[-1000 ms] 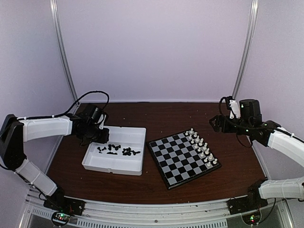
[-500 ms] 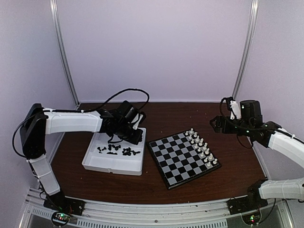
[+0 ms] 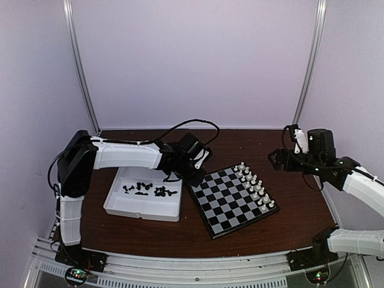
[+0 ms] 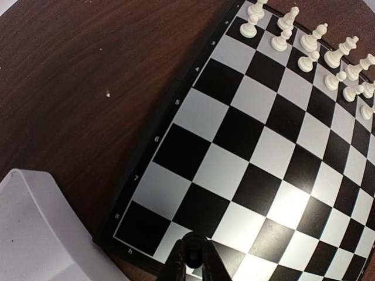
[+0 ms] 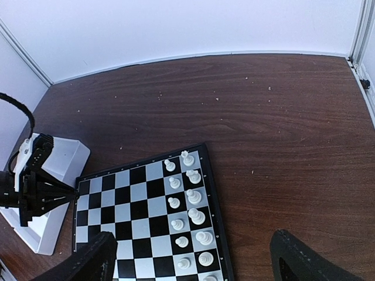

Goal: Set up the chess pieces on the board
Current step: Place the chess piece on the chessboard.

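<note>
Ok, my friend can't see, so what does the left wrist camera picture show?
The left gripper, holding a black chess piece, pokes in from the bottom over the edge of the board. White pieces stand in two rows at the top right, and a white tray shows its corner bottom left on the brown table.

Left arm [image 3: 126, 155]: white shells w/ black joints & a long black cable [image 3: 195, 120]. Right arm [image 3: 365, 181]: same colours, short cable near wrist.
</note>
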Tool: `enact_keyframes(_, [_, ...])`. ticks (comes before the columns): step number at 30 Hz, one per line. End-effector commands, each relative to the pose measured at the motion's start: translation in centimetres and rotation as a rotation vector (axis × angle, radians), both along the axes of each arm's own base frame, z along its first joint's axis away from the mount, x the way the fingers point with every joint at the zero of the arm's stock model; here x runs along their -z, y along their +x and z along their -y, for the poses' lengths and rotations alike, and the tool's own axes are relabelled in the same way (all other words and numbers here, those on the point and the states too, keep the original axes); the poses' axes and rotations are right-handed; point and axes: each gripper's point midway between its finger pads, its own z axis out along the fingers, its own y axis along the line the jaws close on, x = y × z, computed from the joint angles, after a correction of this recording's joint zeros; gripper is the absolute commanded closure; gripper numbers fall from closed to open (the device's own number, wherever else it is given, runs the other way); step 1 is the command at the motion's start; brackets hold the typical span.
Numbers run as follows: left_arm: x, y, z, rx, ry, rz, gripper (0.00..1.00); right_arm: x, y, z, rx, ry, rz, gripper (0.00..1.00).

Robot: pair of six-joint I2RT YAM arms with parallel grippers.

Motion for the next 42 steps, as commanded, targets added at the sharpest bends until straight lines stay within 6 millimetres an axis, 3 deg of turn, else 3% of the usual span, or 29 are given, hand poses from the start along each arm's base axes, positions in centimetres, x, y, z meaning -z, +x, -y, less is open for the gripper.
enact_keyframes(1, [-0.4, 1.4, 1.3, 0.041, 0.016, 0.052, 0.89, 0.6, -0.6, 0.6, 0.018, -0.022, -0.01, 0.06])
enact_keyframes(19, [2.5, 3.9, 1.3, -0.006, 0.071, 0.055, 0.89, 0.7, -0.3, 0.6, 0.019, -0.031, -0.013, 0.06])
enact_keyframes(34, [3.3, 4.0, 1.3, -0.01, 0.075, 0.04, 0.85, 1.0, -0.3, 0.5, 0.017, -0.032, -0.017, 0.06])
enact_keyframes(42, [2.7, 4.1, 1.2, -0.019, 0.075, 0.044, 0.66, 0.9, -0.2, 0.6, 0.018, -0.036, -0.013, 0.06])
